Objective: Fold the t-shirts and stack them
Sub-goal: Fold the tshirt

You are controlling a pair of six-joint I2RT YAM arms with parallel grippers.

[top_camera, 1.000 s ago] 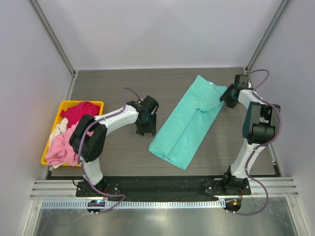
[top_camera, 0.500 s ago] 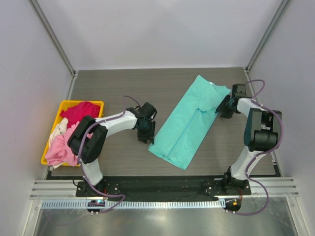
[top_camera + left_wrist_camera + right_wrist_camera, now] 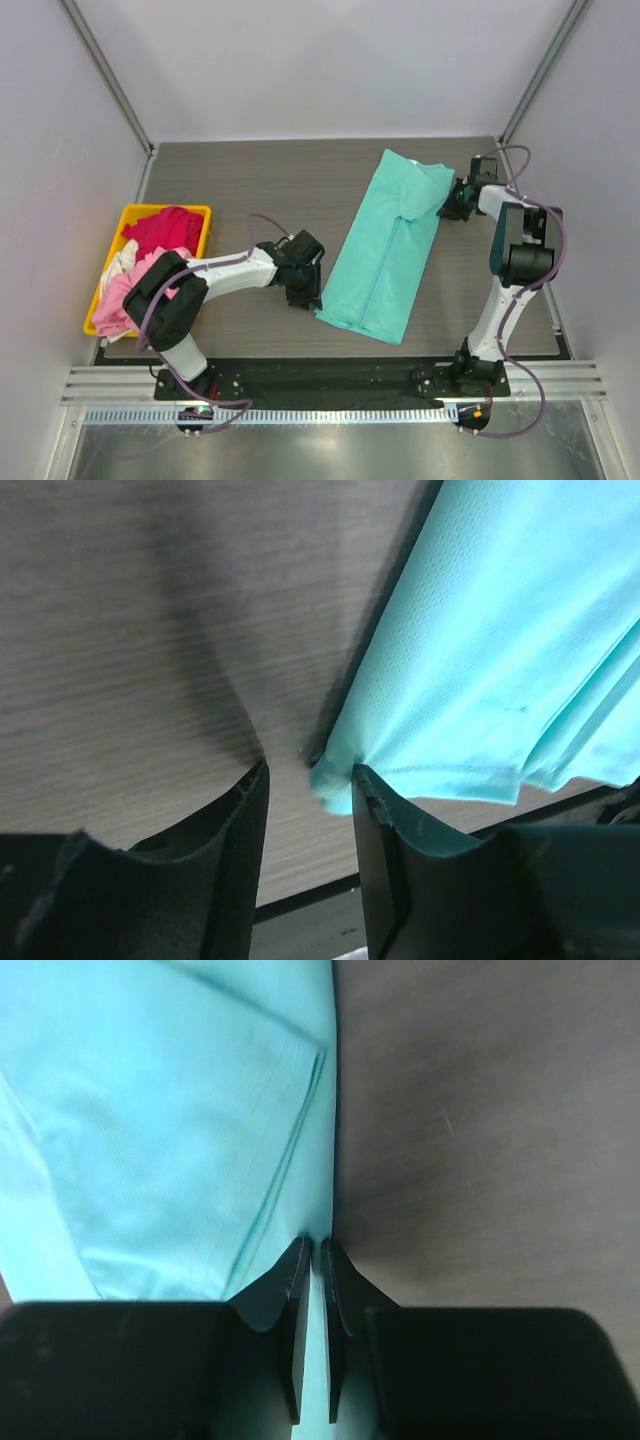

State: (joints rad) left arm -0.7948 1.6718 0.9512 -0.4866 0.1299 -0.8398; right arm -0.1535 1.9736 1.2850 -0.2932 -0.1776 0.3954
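- Left end effector (image 3: 310,770): low over the worktop (image 3: 250,180) at the near corner of the teal t-shirt (image 3: 385,245). Fingers spread. The hem corner sits in the gap and touches one finger, but is not pinched. Judgement: lined up to take this corner.
- Teal t-shirt: flat on the worktop, centre-right, already folded lengthwise into a long strip. It runs diagonally from the near corner up to the far right. One fold line shows down its length.
- Yellow bin (image 3: 130,210): at the left edge, well apart from the strip. It holds the magenta-red t-shirt (image 3: 160,228), whitish t-shirt (image 3: 120,258) and light pink t-shirt (image 3: 122,300), all crumpled and unfolded. Judgement: these three wait their turn, so the task is at an early stage.
- Right end effector (image 3: 320,1245): at the far end of the strip, on its right edge near the sleeve. Fingers almost pressed together with teal cloth between them, pinching the edge.
- Judgement: a grip at each end suits straightening the strip or a crosswise fold. Risk: the near corner slips out before the left fingers close.
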